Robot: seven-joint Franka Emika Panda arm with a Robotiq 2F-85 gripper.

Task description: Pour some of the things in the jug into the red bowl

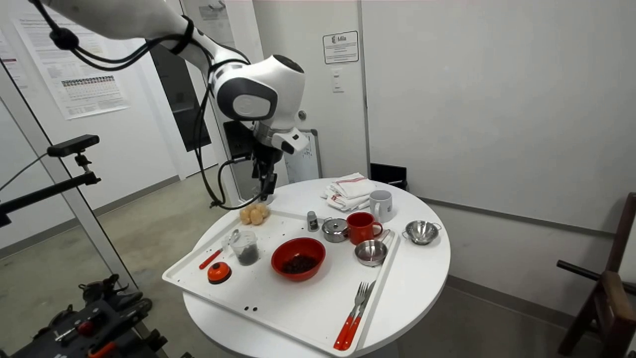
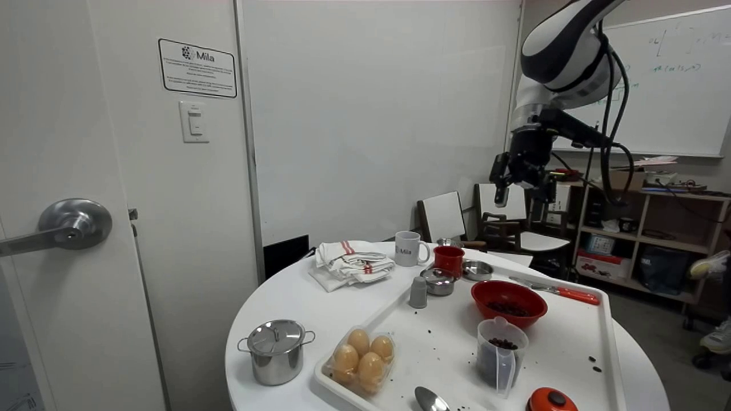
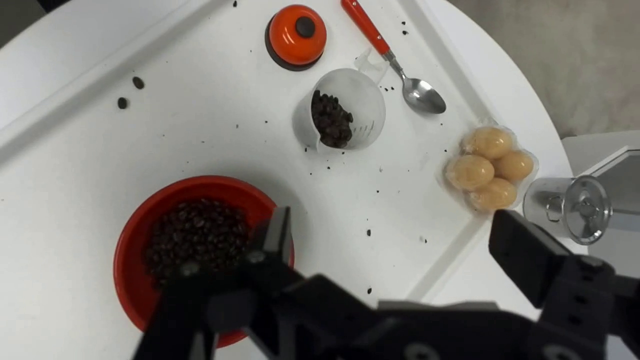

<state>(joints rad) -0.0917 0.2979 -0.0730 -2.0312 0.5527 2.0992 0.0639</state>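
The gripper [image 3: 391, 224] hangs in the air above the table [image 1: 405, 298], its 2 fingers [image 3: 522, 255] spread wide apart. The jug [image 2: 502, 357] stands upright on the tray [image 1: 298, 304], below the gripper, with dark beans [image 3: 332, 120] inside. Near the jug sits the red bowl [image 1: 298, 276], a broad heap of beans [image 3: 200, 232] across its bottom; in the wrist view the gripper hides part of its rim. By the tray's edge lie 2 loose beans [image 3: 138, 82], and small dark bits [image 3: 369, 232] are scattered over the tray. The spoon [image 3: 379, 43] lies just beside the jug, so near its handle that I cannot tell whether they touch. Close by is an orange dome [image 3: 292, 46]. At a corner of the tray are 4 eggs [image 3: 480, 173]. On the bowl's far side from the jug stand the small pot [image 1: 335, 233], red mug [image 1: 360, 231] and pan [image 1: 371, 259], and the fork [image 1: 360, 294] and knife [image 1: 353, 333] lie side by side. Off the tray, on the table, are the cloths [image 2: 351, 264], white mug [image 2: 406, 251], colander [image 1: 421, 233] and tall pot [image 2: 278, 361].
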